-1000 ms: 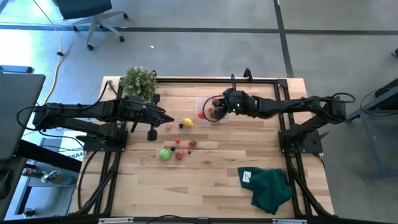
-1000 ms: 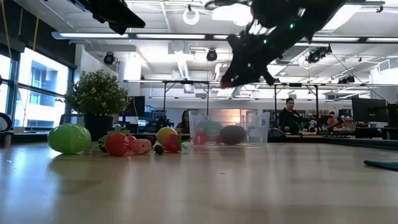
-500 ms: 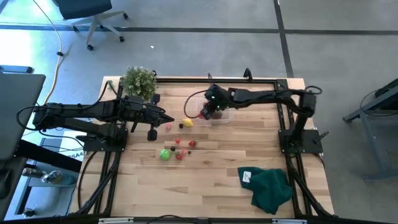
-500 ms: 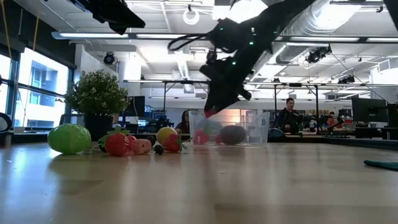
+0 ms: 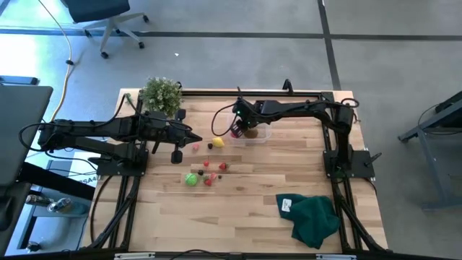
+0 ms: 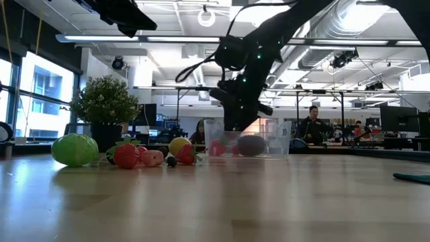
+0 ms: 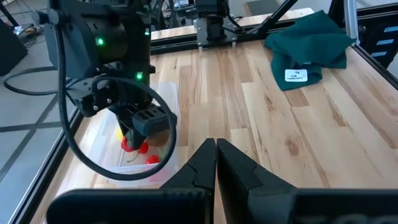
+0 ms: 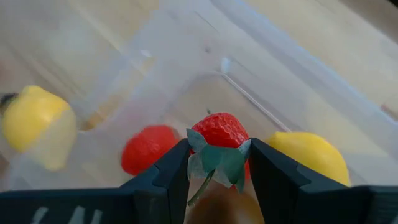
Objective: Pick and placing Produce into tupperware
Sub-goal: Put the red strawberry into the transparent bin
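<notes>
Pale wooden tabletop [image 5: 245, 209] at upper centre carries the clear square plastic tub [image 5: 250, 129], over which a small red toy strawberry [image 8: 219, 132] is pinched by the right tool [image 8: 219, 163]; released off-centre, it could be bounced over the low wall.

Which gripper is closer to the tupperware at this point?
The right. The right gripper hangs directly over the tupperware, holding a strawberry above it. The left gripper waits beside the loose produce, well clear of it.
</notes>
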